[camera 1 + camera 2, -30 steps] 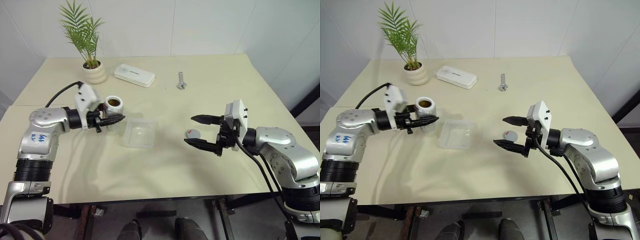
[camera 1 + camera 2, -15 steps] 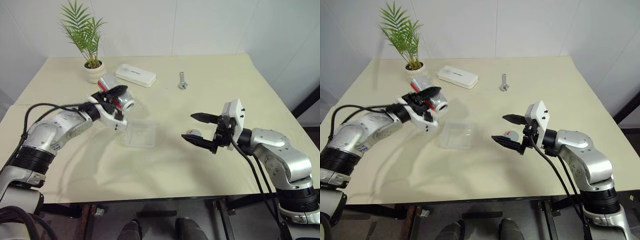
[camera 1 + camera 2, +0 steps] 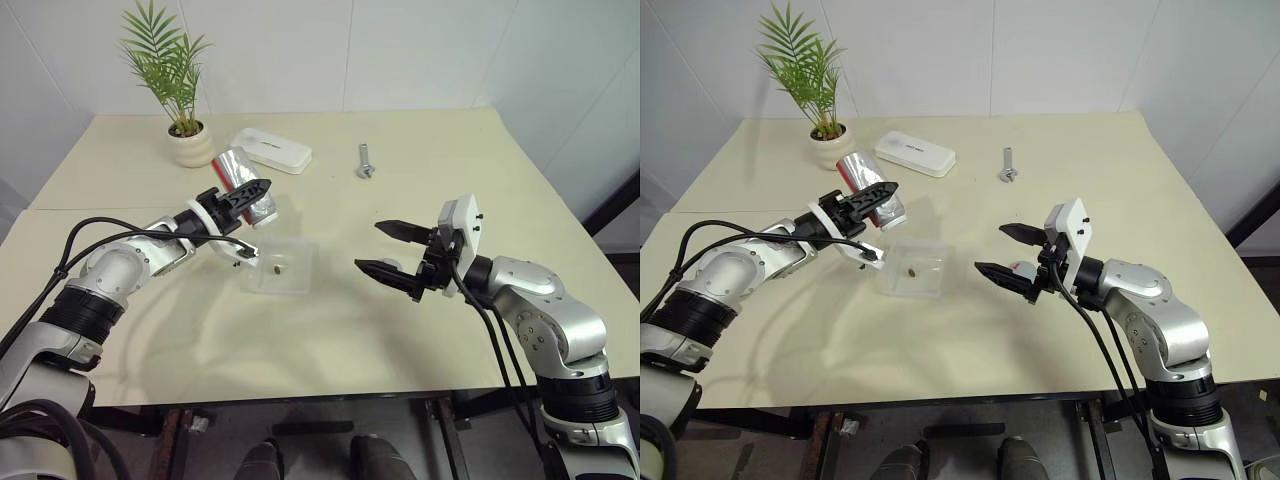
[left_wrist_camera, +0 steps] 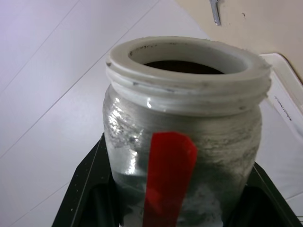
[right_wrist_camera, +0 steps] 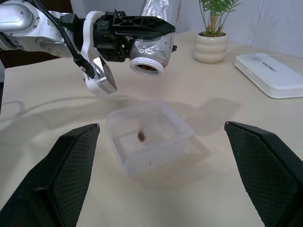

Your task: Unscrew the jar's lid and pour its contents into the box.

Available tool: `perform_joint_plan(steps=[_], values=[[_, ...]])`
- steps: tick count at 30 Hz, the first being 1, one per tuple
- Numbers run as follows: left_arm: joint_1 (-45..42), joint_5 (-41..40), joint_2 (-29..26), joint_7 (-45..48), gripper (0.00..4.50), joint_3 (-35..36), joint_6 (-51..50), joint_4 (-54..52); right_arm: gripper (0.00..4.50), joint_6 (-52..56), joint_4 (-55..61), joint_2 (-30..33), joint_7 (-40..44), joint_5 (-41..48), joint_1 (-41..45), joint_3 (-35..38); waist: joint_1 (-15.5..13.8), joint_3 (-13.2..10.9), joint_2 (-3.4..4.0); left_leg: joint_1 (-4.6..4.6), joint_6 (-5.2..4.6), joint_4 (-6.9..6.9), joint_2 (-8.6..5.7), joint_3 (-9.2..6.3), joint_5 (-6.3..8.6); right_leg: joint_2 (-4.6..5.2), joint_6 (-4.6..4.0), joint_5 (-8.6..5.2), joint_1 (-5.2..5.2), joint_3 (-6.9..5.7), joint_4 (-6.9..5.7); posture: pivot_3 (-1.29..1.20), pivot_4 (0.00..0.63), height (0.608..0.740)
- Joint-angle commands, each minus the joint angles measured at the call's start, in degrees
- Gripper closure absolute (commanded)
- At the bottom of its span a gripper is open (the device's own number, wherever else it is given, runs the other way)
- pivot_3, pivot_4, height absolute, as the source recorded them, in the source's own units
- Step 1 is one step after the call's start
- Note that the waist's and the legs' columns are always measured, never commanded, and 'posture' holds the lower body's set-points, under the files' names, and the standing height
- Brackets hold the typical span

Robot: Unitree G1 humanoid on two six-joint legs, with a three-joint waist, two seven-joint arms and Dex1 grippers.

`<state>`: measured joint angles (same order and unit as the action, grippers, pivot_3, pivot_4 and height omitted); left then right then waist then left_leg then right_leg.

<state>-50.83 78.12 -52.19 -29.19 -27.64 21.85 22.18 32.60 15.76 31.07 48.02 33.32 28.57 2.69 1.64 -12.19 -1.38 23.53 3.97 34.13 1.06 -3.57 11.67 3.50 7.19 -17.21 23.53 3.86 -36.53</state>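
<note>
My left gripper (image 3: 243, 198) is shut on the silver jar (image 3: 237, 168), which has a red mark (image 4: 168, 170) on its side. The jar is lidless and tipped, its white open mouth (image 5: 147, 66) pointing down toward the box (image 3: 296, 281). A tiny dark brown piece, the contents (image 3: 277, 268), shows inside the box. My right gripper (image 3: 368, 246) hangs open to the right of the box, nothing between its fingers. The lid (image 3: 1018, 268) lies on the table just behind its lower finger, partly hidden.
A cream plant pot (image 3: 190, 148) with a palm stands at the back left, a flat white device (image 3: 270, 150) beside it. A silver wrench (image 3: 364, 160) lies at the back middle. The table's front edge (image 3: 320, 385) runs close below both arms.
My left wrist has rolled and swung right, tipping the jar from upright to mouth down over the box. The brown piece now shows in the box. The right gripper stays open, barely moved.
</note>
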Motion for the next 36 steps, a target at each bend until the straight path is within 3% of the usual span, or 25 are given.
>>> perform_joint_plan(steps=[1,10,13,16,17,20,25,29,36], values=[[-0.35,-0.14,-1.17,-0.79,2.57,1.25,-0.99,-2.41,0.04,-0.80,1.38,-0.40,0.13,1.36,0.20,0.99,-0.05,0.00,0.00,0.00,0.00,0.00,0.00,0.00,0.00,0.00,0.00,0.00,0.00,0.00,0.00,0.00,0.150,0.740],[1.71,-10.71,-3.25,6.68,2.57,5.57,4.25,-5.08,0.04,-1.99,1.79,-0.09,2.37,1.03,-0.58,0.09,0.06,0.00,0.00,-0.02,0.00,0.00,0.01,0.00,0.00,-0.01,-0.01,0.00,0.01,0.01,-0.06,0.00,0.150,0.740],[2.79,-20.27,-3.21,12.86,2.57,8.32,8.17,-4.91,0.04,-2.72,1.54,0.37,3.56,0.27,-0.71,-0.34,-0.09,0.00,0.00,-0.01,0.00,0.03,0.00,0.00,0.00,0.01,0.00,0.00,0.00,0.01,-0.07,0.00,0.150,0.740],[6.08,-40.02,-0.33,25.29,2.57,14.76,6.89,-3.61,0.04,-3.11,1.25,0.53,4.22,-0.12,-0.71,-0.54,-0.02,0.00,0.00,-0.03,-0.01,0.09,0.00,0.01,-0.01,0.02,-0.01,0.00,-0.03,0.02,-0.10,0.00,0.150,0.740],[7.82,-49.94,1.83,31.61,2.57,18.60,2.64,-4.04,0.04,-3.15,1.14,0.55,4.37,-0.18,-0.67,-0.55,0.00,0.01,0.00,-0.03,-0.01,0.12,0.01,0.03,-0.01,0.01,-0.01,0.00,-0.03,0.03,-0.16,0.00,0.150,0.740],[10.56,-69.92,7.54,42.65,2.57,29.78,-13.50,-5.77,0.04,-3.39,0.73,0.72,4.94,-0.38,-0.46,-0.77,0.11,0.00,0.00,-0.10,-0.02,0.19,0.04,0.07,-0.02,-0.02,-0.06,-0.03,-0.02,0.08,-0.34,0.00,0.150,0.740],[13.49,-91.48,13.03,46.00,2.57,48.27,-39.65,-6.00,0.04,-6.53,-1.04,1.09,7.68,-1.99,0.73,-1.86,1.08,0.00,-0.01,-0.21,-0.03,0.43,0.07,0.06,-0.02,-0.09,-0.08,-0.04,-0.09,0.10,-0.58,0.00,0.150,0.740],[15.36,-96.96,13.14,44.78,2.57,56.23,-47.24,-3.27,0.04,-11.29,-4.37,1.23,10.65,-4.76,2.23,-3.29,1.40,0.01,-0.04,-0.24,-0.03,0.61,0.06,0.01,-0.02,-0.07,-0.06,-0.03,-0.16,0.10,-0.68,0.00,0.150,0.740],[18.60,-95.63,11.96,43.90,2.57,61.28,-31.83,8.44,0.04,-18.43,-9.11,-0.66,11.63,-8.41,4.21,-4.42,1.28,0.05,-0.15,-0.25,-0.03,0.82,0.05,0.00,-0.02,-0.06,-0.07,0.01,-0.25,0.10,-0.66,0.00,0.150,0.740]])
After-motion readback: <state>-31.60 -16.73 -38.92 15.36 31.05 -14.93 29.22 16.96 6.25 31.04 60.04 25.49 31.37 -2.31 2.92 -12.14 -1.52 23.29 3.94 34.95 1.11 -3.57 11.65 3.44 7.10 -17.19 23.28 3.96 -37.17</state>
